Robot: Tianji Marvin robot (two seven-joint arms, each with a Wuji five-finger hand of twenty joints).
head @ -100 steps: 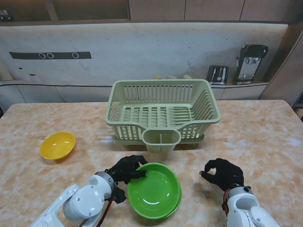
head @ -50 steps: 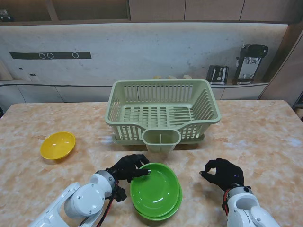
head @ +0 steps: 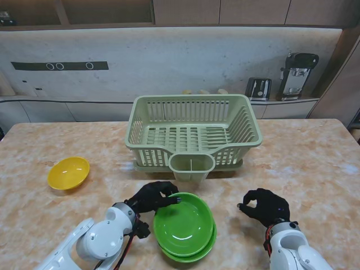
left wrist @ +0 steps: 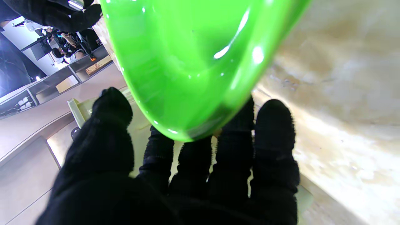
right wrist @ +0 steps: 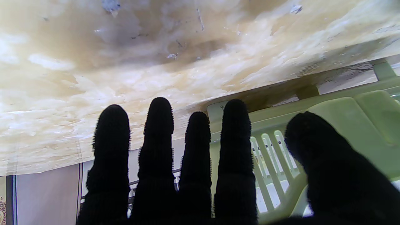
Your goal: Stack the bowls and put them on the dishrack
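No readable brand, label or writing anywhere. Green bowls (head: 184,226), one nested in the other, on the table (head: 315,163) nearer to me than the dishrack (head: 193,132), just in front of its cutlery cup (head: 191,166). Upper bowl tilted and shifted off the lower one, whose rim peeks out along the near edge. Left hand (head: 151,198) opening at the far-left rim of the upper bowl, thumb on one side and fingers (left wrist: 272,131) on the other in the left wrist view; most of the bowl cut off there. Right hand (head: 264,206) right of the bowls, nearer to me than the dishrack, holding nothing, fingers (right wrist: 161,125) spread straight in the right wrist view, thumb apart. Yellow bowl (head: 68,172) alone, well left of the dishrack. Dishrack empty of bowls. Forearms cut off by the near edge. Dark appliances (head: 297,75) behind the dishrack on the counter, too small to identify.
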